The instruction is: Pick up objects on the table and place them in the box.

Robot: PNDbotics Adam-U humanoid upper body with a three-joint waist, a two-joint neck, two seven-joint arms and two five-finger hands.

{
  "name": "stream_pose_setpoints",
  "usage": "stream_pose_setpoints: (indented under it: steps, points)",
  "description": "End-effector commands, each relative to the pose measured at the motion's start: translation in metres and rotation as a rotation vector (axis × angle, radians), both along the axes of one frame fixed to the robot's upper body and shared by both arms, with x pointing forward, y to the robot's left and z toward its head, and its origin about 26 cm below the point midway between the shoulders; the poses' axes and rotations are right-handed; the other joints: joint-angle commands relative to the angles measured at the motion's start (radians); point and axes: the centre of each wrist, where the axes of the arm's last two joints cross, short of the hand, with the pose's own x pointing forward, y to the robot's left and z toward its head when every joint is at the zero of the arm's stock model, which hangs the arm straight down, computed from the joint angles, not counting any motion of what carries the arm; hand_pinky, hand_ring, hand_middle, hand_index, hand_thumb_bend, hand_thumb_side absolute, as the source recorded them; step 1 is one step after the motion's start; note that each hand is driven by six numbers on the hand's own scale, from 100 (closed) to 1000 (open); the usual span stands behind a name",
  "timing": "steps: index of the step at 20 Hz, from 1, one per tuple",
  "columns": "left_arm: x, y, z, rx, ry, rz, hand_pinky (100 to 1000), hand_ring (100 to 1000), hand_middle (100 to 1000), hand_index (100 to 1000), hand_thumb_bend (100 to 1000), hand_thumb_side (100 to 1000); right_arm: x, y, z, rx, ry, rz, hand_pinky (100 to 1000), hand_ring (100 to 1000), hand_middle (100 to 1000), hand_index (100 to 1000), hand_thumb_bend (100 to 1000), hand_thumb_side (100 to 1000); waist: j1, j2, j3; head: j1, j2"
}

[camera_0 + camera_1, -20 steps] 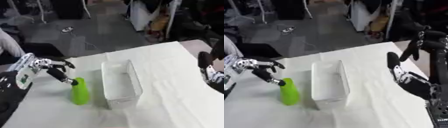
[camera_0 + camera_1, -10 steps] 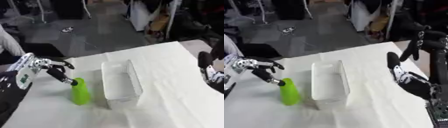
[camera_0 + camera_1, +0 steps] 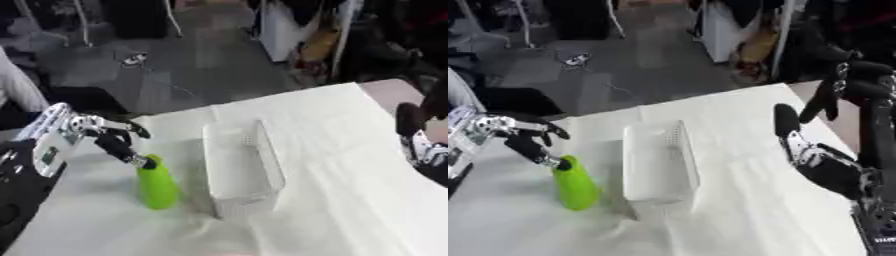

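Observation:
A bright green bottle stands on the white table, just left of the long white box. My left hand reaches in from the left, one finger touching the bottle's top while other fingers spread above it. The box looks empty and lies lengthwise away from me. My right hand hovers over the table's right side, fingers curled and holding nothing, well away from the box.
White cloth covers the table. Beyond its far edge lies a dark floor with a small object and stands. Dark equipment and clothing hang at the back right.
The left hand has stayed at the bottle's top; the bottle has tipped a little to the left, and the box has not moved. The right hand holds its place.

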Motion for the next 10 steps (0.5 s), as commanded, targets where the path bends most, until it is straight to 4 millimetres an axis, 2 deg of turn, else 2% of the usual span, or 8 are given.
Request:
stream_pose_setpoints:
  steps: [1, 10]
  points:
    - [-0.001, 0.001, 0.025, -0.001, -0.059, 0.004, 608, 887, 1000, 997, 483, 638, -0.002, 0.0, 0.009, -0.006, -0.03, 0.006, 135, 302, 298, 359, 311, 442, -0.001, -0.02, -0.001, 0.005, -0.01]
    - [-0.002, -0.001, 0.038, 0.025, -0.096, 0.012, 626, 892, 1000, 992, 495, 630, -0.002, -0.001, 0.009, -0.008, -0.03, 0.005, 136, 302, 299, 359, 305, 447, 0.004, -0.024, 0.0, -0.001, -0.012]
